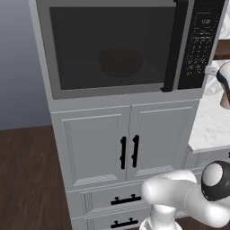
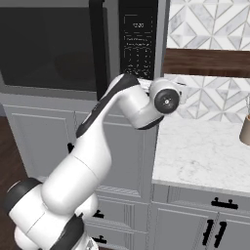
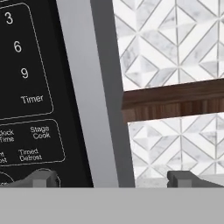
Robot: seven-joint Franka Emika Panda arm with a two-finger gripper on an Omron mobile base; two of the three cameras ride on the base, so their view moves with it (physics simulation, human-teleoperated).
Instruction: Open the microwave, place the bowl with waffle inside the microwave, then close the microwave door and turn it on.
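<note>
The microwave (image 1: 121,92) is built in above grey cabinets, and the microwave door (image 1: 112,45) is closed flat, its black bar handle (image 1: 173,45) upright. Behind the dark glass a dim round shape, the bowl with waffle (image 1: 120,62), is faintly visible; I cannot make out the waffle. The black keypad panel (image 2: 138,44) runs down the right side. My gripper (image 3: 113,179) is open at the keypad's lower right corner with nothing between its fingers. The left fingertip (image 3: 41,179) is over the bottom buttons, the right one past the frame. In the right base view the gripper (image 2: 145,84) is against the panel's bottom.
A marble counter (image 2: 195,156) extends to the right of the microwave, with a pale beige jar (image 2: 245,129) at its far end. A brown wooden shelf (image 2: 205,62) crosses the tiled wall. Grey cabinet doors (image 1: 130,143) and drawers lie below the microwave.
</note>
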